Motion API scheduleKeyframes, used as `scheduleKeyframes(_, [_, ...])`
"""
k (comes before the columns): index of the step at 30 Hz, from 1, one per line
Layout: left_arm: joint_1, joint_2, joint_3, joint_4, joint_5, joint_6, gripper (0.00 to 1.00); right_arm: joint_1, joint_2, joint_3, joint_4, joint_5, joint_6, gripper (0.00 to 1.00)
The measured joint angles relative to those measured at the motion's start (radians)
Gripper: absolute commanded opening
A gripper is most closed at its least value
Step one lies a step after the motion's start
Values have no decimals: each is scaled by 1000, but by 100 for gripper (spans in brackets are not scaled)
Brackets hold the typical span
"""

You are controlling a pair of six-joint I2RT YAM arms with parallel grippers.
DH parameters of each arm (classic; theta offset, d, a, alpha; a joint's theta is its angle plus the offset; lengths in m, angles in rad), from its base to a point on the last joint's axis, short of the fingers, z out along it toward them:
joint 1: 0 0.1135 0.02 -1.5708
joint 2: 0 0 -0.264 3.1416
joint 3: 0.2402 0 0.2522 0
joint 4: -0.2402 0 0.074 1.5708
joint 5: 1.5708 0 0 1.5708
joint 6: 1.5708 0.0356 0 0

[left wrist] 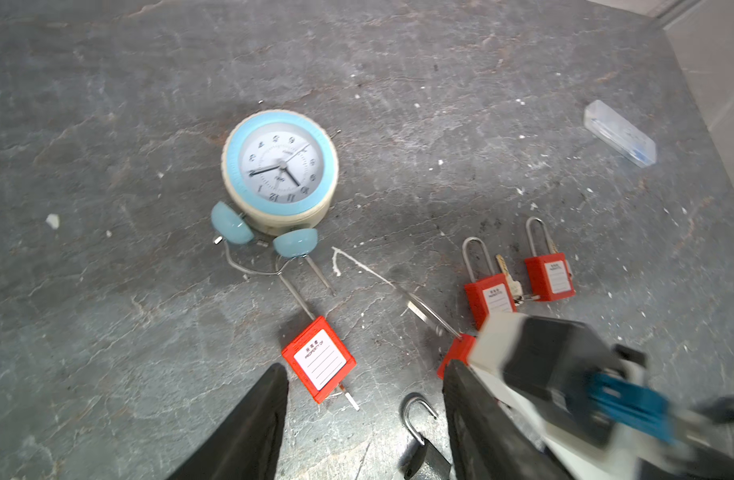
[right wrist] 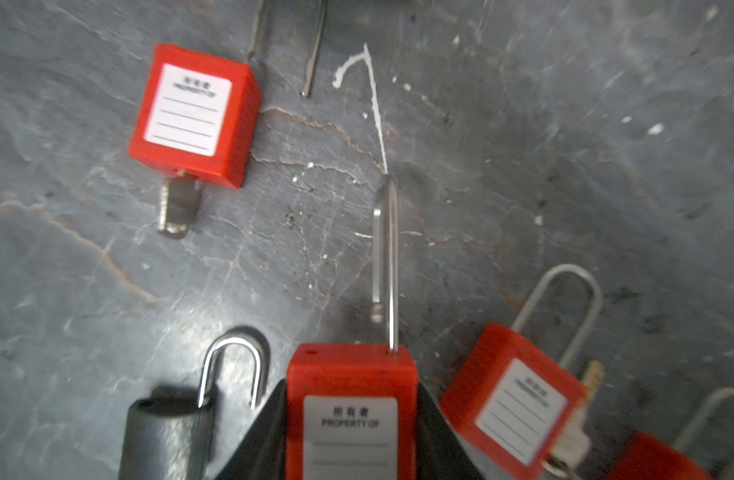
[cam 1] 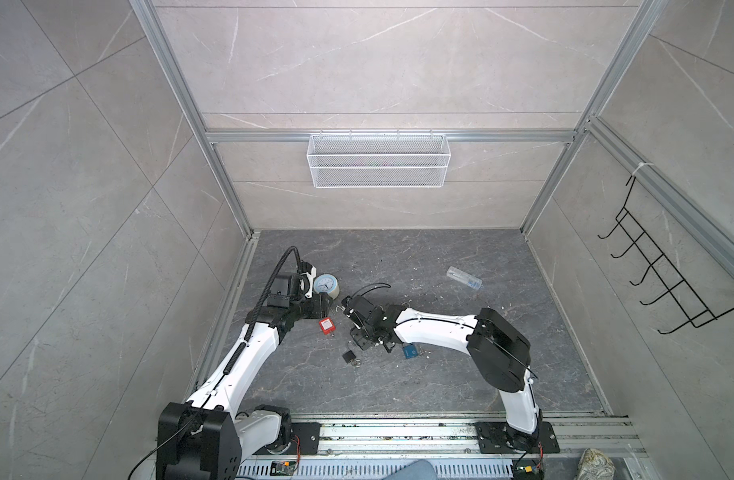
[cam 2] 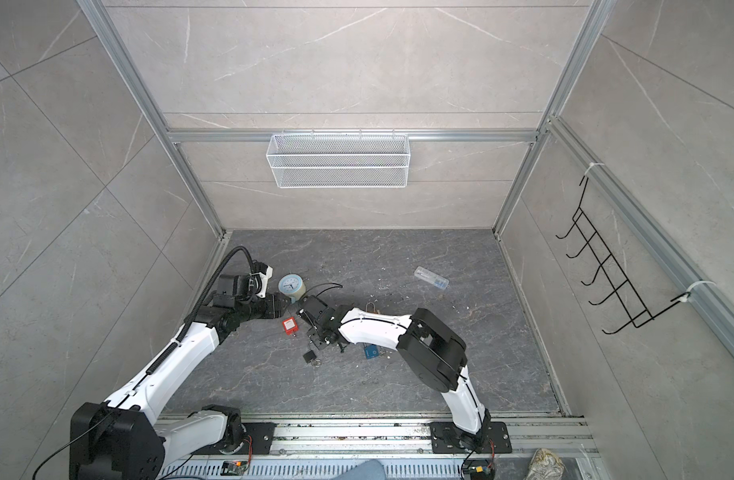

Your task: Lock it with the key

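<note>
Red padlock (right wrist: 351,365), shackle swung out, sits clamped between the fingers of your right gripper (right wrist: 351,388). Your left gripper (left wrist: 365,370) gapes wide, holding nothing, above a second lock (left wrist: 319,365) lying on the grey floor (left wrist: 108,124), key (left wrist: 351,400) inserted.

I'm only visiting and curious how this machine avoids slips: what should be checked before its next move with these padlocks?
1. Grip: ok; the right tool has its fingers against both sides of the held red padlock.
2. Shackle shut: not ok; the held padlock's shackle has its free end out of the body.
3. Key in the held padlock: cannot tell; its base is hidden.
4. Other arm free: ok; the left tool is open and holds nothing.
5. Key available: ok; the keyed red padlock by the left tool has a key in its base.
6. Room: not ok; the black padlock lies close beside the held one.
</note>
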Motion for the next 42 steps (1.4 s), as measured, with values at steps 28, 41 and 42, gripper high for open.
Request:
scheduleKeyframes(28, [-214,-128,-154,200,544,668,58,-65,-687,-481,103,-214,-691,10])
scheduleKeyframes(41, [-255,-43,-111,172,526,754,31,-66,-709,-481,66,-235,-731,9])
scheduleKeyframes(42, [-256,-40,-109,167,527,757,29,-66,-710,-481,65,-235,-735,9])
